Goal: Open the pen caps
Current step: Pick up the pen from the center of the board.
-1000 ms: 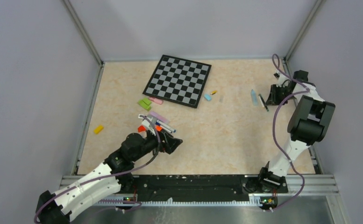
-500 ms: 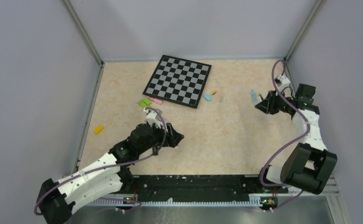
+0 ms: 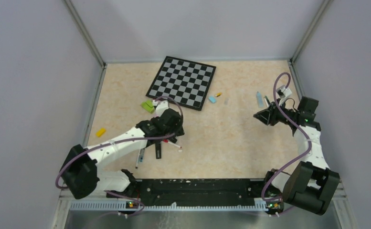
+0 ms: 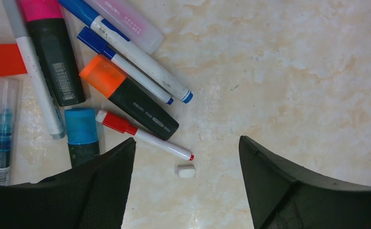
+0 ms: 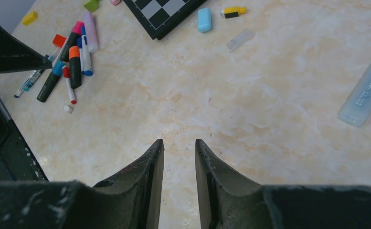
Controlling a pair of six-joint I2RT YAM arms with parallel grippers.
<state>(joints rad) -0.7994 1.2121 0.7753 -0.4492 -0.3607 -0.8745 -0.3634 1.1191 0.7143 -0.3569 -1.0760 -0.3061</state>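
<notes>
1. At 8 o'clock on the bench (image 3: 231, 143) in the top view, the left tool (image 4: 187, 143) hangs low over a cluster of pens (image 4: 140, 107).
2. Left tool: jaws stand wide apart and hold nothing. Between them lie only bare bench, the end of a thin white pen and 1 small white piece (image 4: 185, 171).
3. From the left tool's gap in the left wrist view, the pens lie at 9 to 11 o'clock, side by side and touching.
4. Caps seated on their pens:
   - orange cap (image 4: 102, 75) on a black highlighter;
   - red cap (image 4: 114, 122) on a thin white pen;
   - cyan cap (image 4: 80, 126) on a black marker;
   - pink cap (image 4: 40, 8) on another black marker.
5. Right tool (image 5: 178, 141): at 3 o'clock on the bench, raised above it. Its jaws are almost together, with a narrow gap and nothing gripped.
6. From the right tool in its wrist view, a light-blue highlighter (image 5: 367, 93) lies at 2 o'clock. A loose light-blue cap (image 5: 204, 20) and the checkered board (image 5: 169, 12) lie at 12 o'clock.
</notes>
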